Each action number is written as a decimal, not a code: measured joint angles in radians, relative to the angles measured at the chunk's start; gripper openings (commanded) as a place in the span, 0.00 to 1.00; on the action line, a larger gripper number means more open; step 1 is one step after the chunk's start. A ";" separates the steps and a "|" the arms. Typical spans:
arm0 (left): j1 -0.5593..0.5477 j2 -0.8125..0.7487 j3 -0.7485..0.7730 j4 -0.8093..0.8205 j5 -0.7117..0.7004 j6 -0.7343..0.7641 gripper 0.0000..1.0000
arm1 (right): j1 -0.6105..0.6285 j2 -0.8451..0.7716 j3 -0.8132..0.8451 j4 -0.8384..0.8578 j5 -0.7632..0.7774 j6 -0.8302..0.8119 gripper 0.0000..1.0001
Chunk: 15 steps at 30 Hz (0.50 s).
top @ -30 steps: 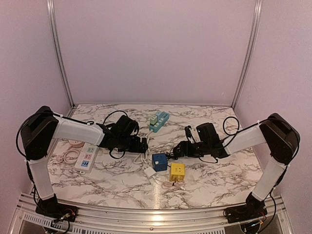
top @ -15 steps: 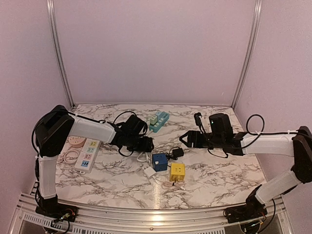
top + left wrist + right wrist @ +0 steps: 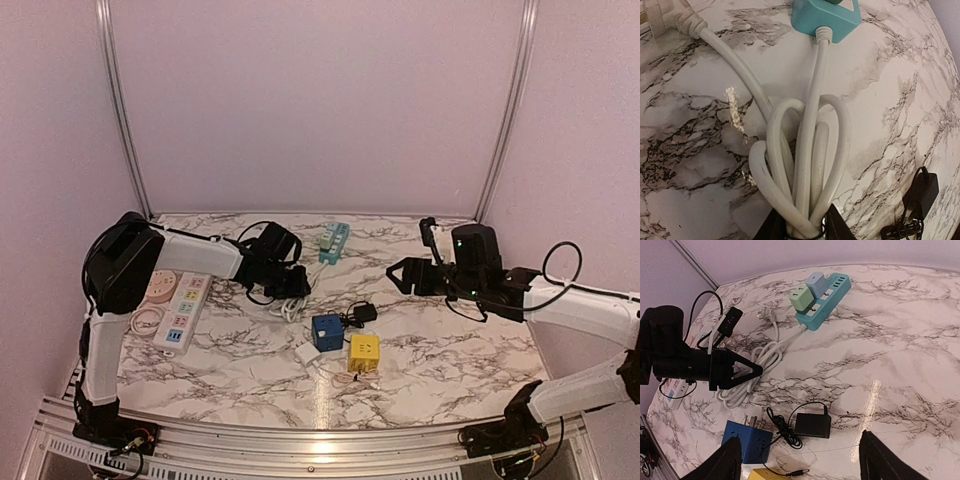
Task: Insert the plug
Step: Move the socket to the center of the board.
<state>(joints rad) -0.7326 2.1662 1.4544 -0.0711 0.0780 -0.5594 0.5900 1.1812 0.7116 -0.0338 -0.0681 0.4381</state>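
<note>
On a marbled table (image 3: 450,360) in a pale pink booth, the left gripper (image 3: 296,287) pinches the coiled white cable (image 3: 807,150), its white plug (image 3: 670,17) lying free nearby, while the right gripper (image 3: 805,460) hangs spread and empty; tugging the loops could drag the teal power strip (image 3: 827,17).

No legible text, labels, brands, numbers or signs anywhere, any markings too small to read

Top external: looking down on the whole table (image 3: 450,350) from high behind.
Left wrist: pointing close at the white cord (image 3: 810,125).
Right wrist: looking from farther back, sharing that cord.
</note>
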 measured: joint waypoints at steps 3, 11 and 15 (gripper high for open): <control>0.026 0.045 0.071 -0.021 0.028 -0.007 0.25 | -0.006 -0.002 -0.001 -0.010 0.007 -0.002 0.75; 0.046 0.193 0.307 -0.074 0.083 -0.041 0.29 | -0.044 -0.032 -0.012 -0.043 0.012 -0.007 0.76; 0.043 0.245 0.386 -0.076 0.106 -0.062 0.34 | -0.075 -0.065 -0.022 -0.051 0.016 -0.020 0.76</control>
<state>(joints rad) -0.6891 2.4115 1.8400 -0.1471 0.1841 -0.6216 0.5152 1.1160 0.6895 -0.0845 -0.0525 0.4179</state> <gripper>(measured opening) 0.312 0.758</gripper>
